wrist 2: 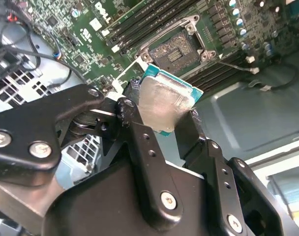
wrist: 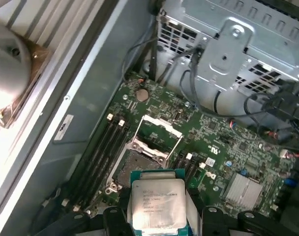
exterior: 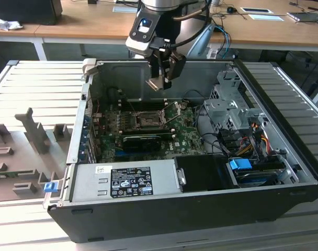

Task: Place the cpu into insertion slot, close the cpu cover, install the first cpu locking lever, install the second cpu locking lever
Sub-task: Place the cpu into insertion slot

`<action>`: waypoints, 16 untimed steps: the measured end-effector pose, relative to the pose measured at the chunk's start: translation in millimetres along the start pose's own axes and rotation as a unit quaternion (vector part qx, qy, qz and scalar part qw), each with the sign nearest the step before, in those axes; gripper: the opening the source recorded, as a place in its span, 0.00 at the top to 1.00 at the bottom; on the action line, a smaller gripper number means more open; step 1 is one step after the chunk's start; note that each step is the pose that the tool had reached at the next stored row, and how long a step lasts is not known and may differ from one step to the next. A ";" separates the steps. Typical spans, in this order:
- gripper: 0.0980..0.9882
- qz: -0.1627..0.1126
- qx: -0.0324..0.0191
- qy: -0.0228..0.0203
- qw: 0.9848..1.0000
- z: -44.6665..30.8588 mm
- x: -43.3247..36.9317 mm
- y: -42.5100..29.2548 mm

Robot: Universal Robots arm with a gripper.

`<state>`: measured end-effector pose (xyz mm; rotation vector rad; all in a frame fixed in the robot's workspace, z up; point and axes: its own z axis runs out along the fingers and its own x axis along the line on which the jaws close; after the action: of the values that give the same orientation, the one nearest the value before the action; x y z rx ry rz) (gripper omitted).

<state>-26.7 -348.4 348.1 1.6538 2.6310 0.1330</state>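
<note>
My gripper [exterior: 161, 81] hangs above the open computer case, shut on the cpu [exterior: 156, 83]. In both wrist views the cpu [wrist: 158, 202] [wrist 2: 165, 101] is a square chip with a silver metal top and a teal edge, pinched between two black fingers [wrist 2: 134, 118]. The insertion slot [exterior: 147, 119] [wrist: 135, 167] [wrist 2: 178, 46] lies bare on the green motherboard, below the chip and apart from it. The cpu cover [wrist: 159, 130] stands swung up at the slot's edge. A thin lever [exterior: 172, 109] is raised beside the slot.
Black memory slots [wrist: 98, 157] run along one side of the socket. A long black card [exterior: 143, 138] lies in front of it. A metal drive cage [exterior: 229, 107] with cables and a grey power supply [exterior: 125, 180] fill the rest of the case [exterior: 201, 206].
</note>
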 end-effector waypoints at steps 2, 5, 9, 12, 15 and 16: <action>0.52 0.015 0.000 -0.001 1.000 0.1 0.0 0.0; 0.52 0.038 -0.001 -0.003 0.999 0.2 0.0 0.0; 0.52 0.083 -0.002 -0.007 0.997 0.4 0.0 0.0; 0.52 0.115 -0.002 -0.010 0.993 0.7 0.0 -0.1; 0.52 0.145 -0.003 -0.013 0.989 0.9 0.0 -0.1; 0.52 0.158 -0.003 -0.014 0.987 1.0 0.0 -0.1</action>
<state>-26.7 -348.5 347.1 2.0415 2.3259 0.1232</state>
